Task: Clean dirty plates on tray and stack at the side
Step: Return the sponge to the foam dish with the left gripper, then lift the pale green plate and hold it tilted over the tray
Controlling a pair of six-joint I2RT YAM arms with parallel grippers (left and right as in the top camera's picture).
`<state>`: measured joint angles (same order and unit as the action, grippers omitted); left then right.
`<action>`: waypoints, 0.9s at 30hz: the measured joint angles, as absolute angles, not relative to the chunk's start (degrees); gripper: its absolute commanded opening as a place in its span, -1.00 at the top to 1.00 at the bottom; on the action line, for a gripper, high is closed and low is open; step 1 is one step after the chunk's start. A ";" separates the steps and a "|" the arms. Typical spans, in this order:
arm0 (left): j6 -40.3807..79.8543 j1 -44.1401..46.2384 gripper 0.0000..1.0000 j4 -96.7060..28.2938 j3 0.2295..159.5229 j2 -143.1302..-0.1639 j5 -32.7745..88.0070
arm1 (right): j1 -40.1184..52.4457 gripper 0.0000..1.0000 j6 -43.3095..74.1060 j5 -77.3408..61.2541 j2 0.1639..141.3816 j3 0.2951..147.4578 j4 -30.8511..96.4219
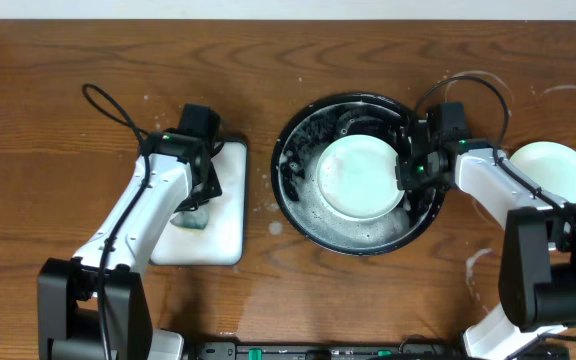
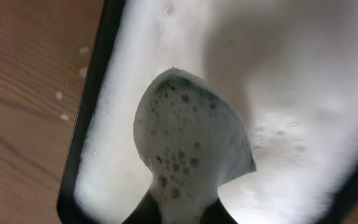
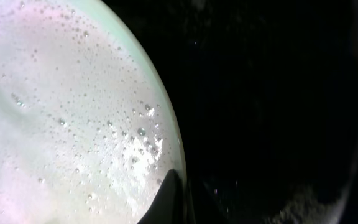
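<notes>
Brown wood-grain tabletop (image 1: 58,60) carrying everything, looking kinda messy tbh. Big round black tray (image 1: 280,190) sitting just right of centre, insides wet and sudsy. White rectangular dish (image 1: 223,220) lying to its left, near but not touching. Pale plate (image 1: 558,170) resting on bare wood at far right, apart from tray. Whitish soapy ring (image 1: 568,92) showing behind that plate, whitish smear (image 1: 478,262) showing in front of it. Tiny suds specks (image 1: 273,228) dotting wood between dish and tray.
</notes>
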<state>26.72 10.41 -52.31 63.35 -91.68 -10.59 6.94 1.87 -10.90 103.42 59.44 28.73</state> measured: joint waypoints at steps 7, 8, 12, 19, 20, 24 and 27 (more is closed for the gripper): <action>26.55 9.91 -0.50 -52.01 63.33 -91.68 -9.58 | 9.32 0.97 0.75 -7.92 92.12 59.18 31.14; 26.52 9.91 -0.52 -52.07 63.33 -91.68 -9.45 | 10.41 0.98 0.58 -6.07 89.86 59.18 31.68; 26.72 9.91 -0.58 -52.05 63.33 -91.68 -9.34 | 14.92 0.98 0.38 1.28 83.88 59.18 33.47; 26.72 9.89 -0.61 -52.01 63.33 -91.68 -9.37 | 22.74 0.98 0.12 18.59 79.83 59.18 34.94; 26.72 9.89 -0.62 -52.05 63.33 -91.68 -9.37 | 24.05 0.98 -0.01 21.34 79.64 59.18 34.94; 26.74 9.89 -0.62 -52.03 63.33 -91.68 -9.37 | 28.80 0.98 -1.28 30.46 79.18 59.18 34.98; 26.72 9.91 -0.63 -52.03 63.33 -91.68 -9.37 | 32.58 0.98 -2.81 36.38 78.56 59.18 35.14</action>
<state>26.72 9.91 -52.03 63.33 -91.68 -9.37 32.58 -2.81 36.38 78.56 59.18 35.14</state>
